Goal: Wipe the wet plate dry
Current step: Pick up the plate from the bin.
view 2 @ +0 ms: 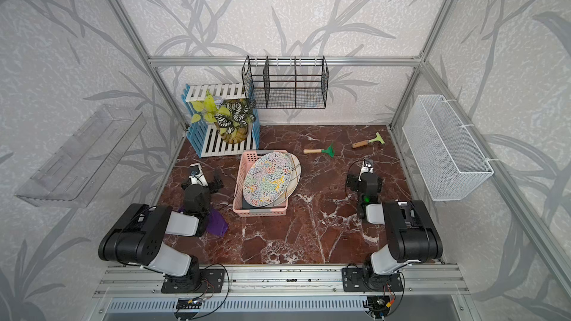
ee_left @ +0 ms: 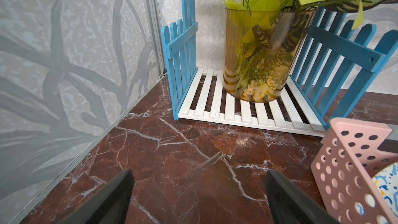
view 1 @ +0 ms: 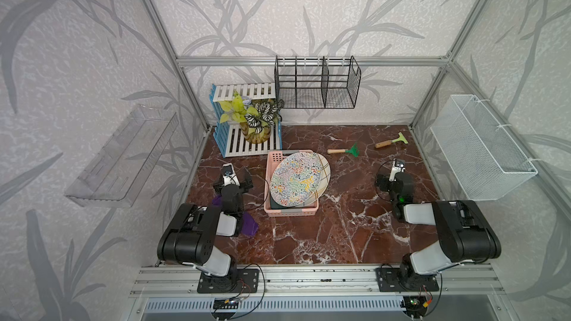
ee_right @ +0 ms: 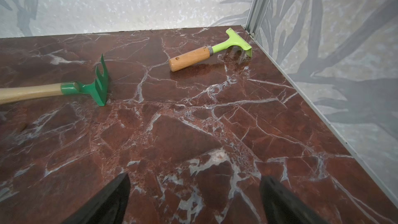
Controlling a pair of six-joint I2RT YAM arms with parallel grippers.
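Note:
A plate with a many-coloured squiggle pattern leans in a pink perforated basket mid-table. A second, pale plate with crossing lines lies behind it. I cannot tell whether either is wet. A purple cloth lies on the table, partly hidden under my left arm. My left gripper is open and empty just left of the basket. My right gripper is open and empty over bare table to the right.
A green hand rake and a lime-green hoe lie at the back right. A vase of plants stands in a blue-and-white slatted rack at the back left. Wall racks hang behind and at both sides.

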